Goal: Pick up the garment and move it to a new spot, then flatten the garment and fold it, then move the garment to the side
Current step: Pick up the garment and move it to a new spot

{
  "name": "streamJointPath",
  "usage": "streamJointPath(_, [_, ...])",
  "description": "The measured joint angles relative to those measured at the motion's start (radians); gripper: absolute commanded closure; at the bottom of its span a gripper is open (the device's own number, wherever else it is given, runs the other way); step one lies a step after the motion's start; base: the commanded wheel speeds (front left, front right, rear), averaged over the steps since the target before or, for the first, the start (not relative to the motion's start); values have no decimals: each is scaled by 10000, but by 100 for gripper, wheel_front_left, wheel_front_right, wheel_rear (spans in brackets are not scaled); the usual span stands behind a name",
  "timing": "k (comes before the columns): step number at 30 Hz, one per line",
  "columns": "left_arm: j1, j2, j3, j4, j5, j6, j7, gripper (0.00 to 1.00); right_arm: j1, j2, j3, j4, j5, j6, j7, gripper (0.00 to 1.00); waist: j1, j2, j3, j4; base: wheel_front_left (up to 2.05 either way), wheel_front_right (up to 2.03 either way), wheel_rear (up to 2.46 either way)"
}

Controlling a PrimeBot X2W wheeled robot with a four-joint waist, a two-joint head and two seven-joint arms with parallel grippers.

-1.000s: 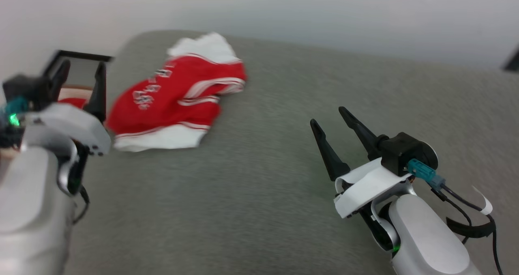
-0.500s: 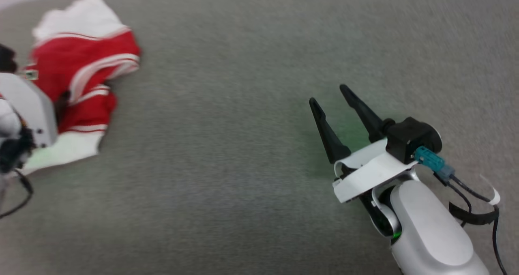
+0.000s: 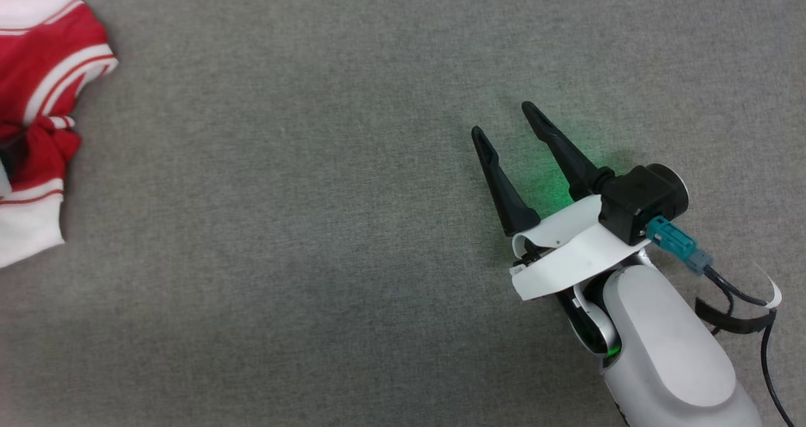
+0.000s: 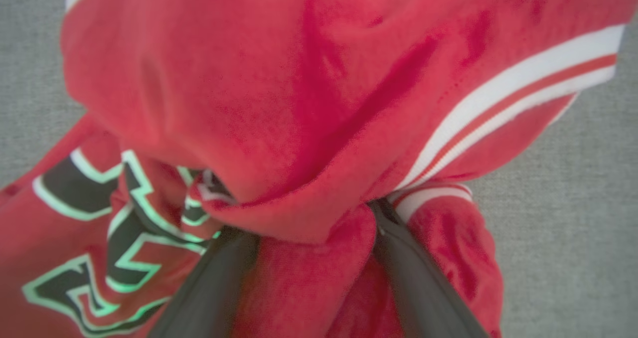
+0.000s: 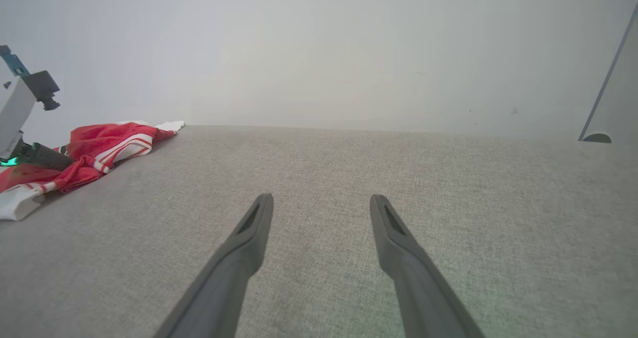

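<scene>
While nothing of the fold is begun, we enter the task as at its first step, the pick-up, with the move, the flattening, the folding and the setting aside all left to do, as far as we can judge. Item one, the garment (image 3: 44, 99): a soft red jersey shirt, lying crumpled at the far left of the table (image 3: 315, 225), bunched into loose ridges and not spread. Its knit looks fine and limp, creasing readily. White sleeve panel (image 3: 25, 225), matt; red-and-white striped trim (image 4: 508, 108), ribbed in look; black lettering (image 4: 124, 213) with pale outline, partly hidden in the folds. Item two, the left pincer (image 4: 309, 223): two long dark fingers, spread wide and pushed into the cloth astride a raised fold, not closed on it. Item three, the right pincer (image 3: 502, 118): likewise spread and empty, hovering low over bare table well apart from the shirt. Item four, the table covering: a grey woven cloth, even and slightly fuzzy, flat throughout, giving the shirt some friction when dragged, we judge.
</scene>
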Motion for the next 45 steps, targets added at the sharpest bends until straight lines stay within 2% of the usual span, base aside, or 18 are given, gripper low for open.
streamJointPath(1, [-18, 40, -38, -2, -25, 0, -36, 0, 0, 4, 17, -15, -13, 0, 0, 0, 0, 0, 54, -38, 0, 0, 0])
streamJointPath(3, [-45, 79, -184, -73, -98, 19, -203, 77, -3, 10, 23, -21, -44, 0, 0, 0, 0, 0, 116, -84, 0, 0, 0])
streamJointPath(4, [-44, 79, -228, -79, -165, 21, -341, 100, -7, 10, 19, -17, -48, 0, 0, 0, 0, 0, 113, -83, 0, 0, 0])
streamJointPath(14, [-54, -115, -1379, -230, -111, 71, -2082, 100, 99, 52, -278, 144, -8, 0, 0, 0, 0, 0, -570, 115, 0, 0, 0])
streamJointPath(19, [-420, -673, -2537, -1014, 376, 10, -3032, 100, 687, 56, -961, 165, 105, 0, -2, 0, 0, 0, -1183, 237, 0, 0, 0])
streamJointPath(25, [-1281, -752, -4094, -2268, 734, 13, -3371, 100, 1131, 88, -1783, 44, 222, 0, -2, 0, 0, 0, -1856, 211, 0, 0, 0])
streamJointPath(28, [-1812, -844, -4951, -2978, 790, 13, -3641, 100, 1348, 100, -2157, -73, 314, 0, 0, 0, 0, 0, -2019, -15, 0, 0, 0])
streamJointPath(33, [-2941, -1390, -6504, -3785, 826, 12, -3994, 100, 1544, 146, -2608, -284, 520, 0, 0, 0, 0, 0, -2130, -592, 0, 0, 0])
streamJointPath(36, [-3654, -1946, -7398, -4109, 790, 12, -4268, 100, 1624, 150, -2780, -408, 709, 0, -2, 0, 0, 0, -2079, -1028, 0, 0, 0])
streamJointPath(40, [-4320, -2790, -7833, -4640, 504, 12, -4665, 100, 1674, 150, -2991, -608, 1145, 0, 0, 0, 0, 0, -1891, -1642, 0, 0, 0])
streamJointPath(42, [-4331, -2945, -7866, -4882, 656, 12, -4364, 100, 1689, 148, -3030, -683, 1381, 0, 0, 0, 0, 0, -1765, -1921, 0, 0, 0])
streamJointPath(45, [-3581, -2882, -7915, -5191, 1551, 12, -3329, 100, 1687, 151, -3033, -779, 1691, 0, 0, 0, 0, 0, -1536, -2291, 0, 0, 0])
